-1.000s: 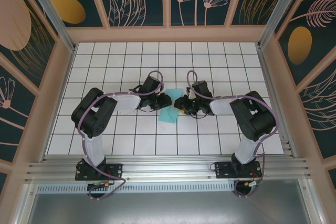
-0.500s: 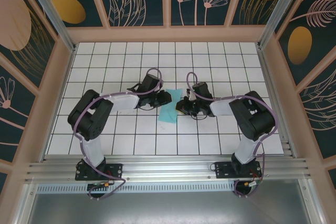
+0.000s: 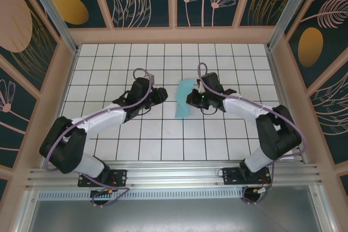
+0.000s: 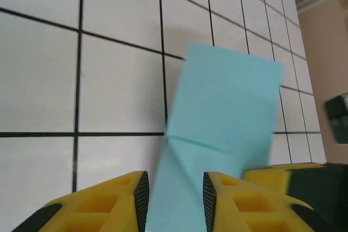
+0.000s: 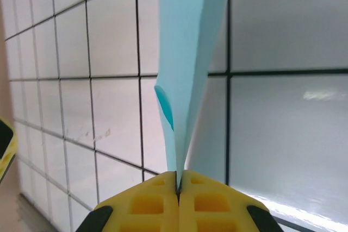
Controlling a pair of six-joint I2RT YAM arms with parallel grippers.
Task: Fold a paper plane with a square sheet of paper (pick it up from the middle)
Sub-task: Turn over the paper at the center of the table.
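Both arms have stretched farther over the white grid table (image 3: 109, 58) than a second ago, and the sheet of paper (image 3: 182, 100) has moved from the near middle toward the far middle. The sheet, folded into a long strip, is pinched along its right edge by the right gripper (image 5: 178, 187), whose fingers are pressed together on it. The left gripper (image 3: 161, 95) stands just left of the sheet, its fingers narrowly parted.

White-tiled table (image 3: 217, 139), black grid lines.
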